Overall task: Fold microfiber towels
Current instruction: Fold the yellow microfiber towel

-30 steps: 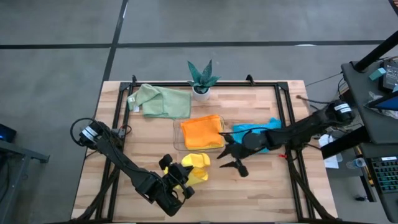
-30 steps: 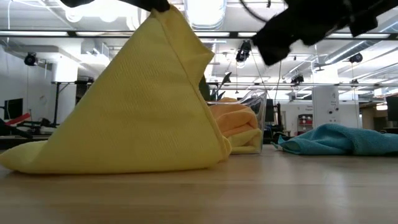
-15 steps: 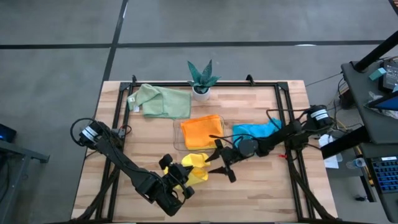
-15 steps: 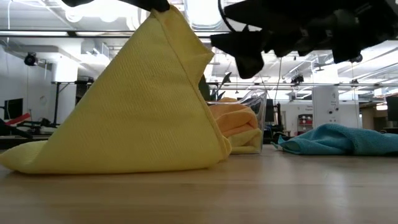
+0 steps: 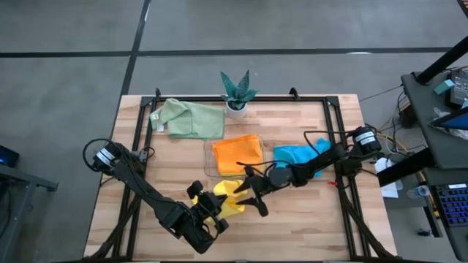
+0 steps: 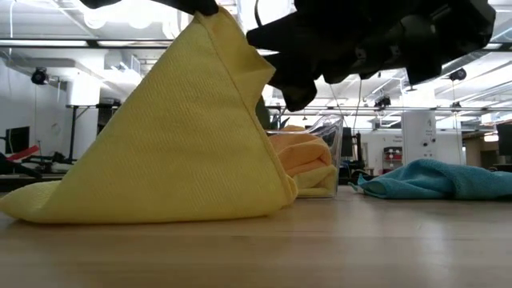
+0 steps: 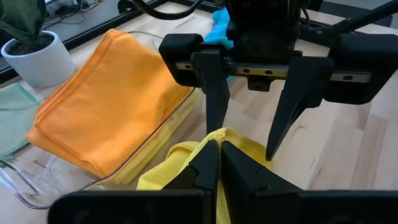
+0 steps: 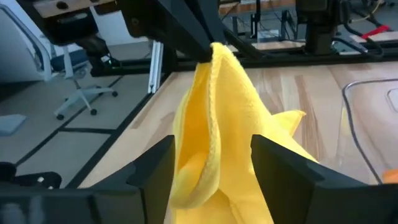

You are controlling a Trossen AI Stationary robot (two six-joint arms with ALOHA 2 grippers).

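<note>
Towel in my left gripper [image 7: 216, 163]: plain yellow towel [image 5: 232, 197]. Orange towel [image 5: 238, 154] in clear tray [image 5: 208, 159]. Teal-blue towel [image 5: 298, 154]. Pale green towel [image 5: 190, 118]. Pale striped wood table [image 5: 307, 219]. My fingers [image 7: 205, 168] dark.

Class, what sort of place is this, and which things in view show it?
Probably a robotics lab or workshop: a framed wooden table, an office chair nearby, and equipment stands under strip lights in a big open room.

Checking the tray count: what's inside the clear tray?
The tray holds a folded orange towel on top, with a yellow towel edge showing beneath it. Anything lower in the stack is covered, so I can't tell if more lies under them.
</note>
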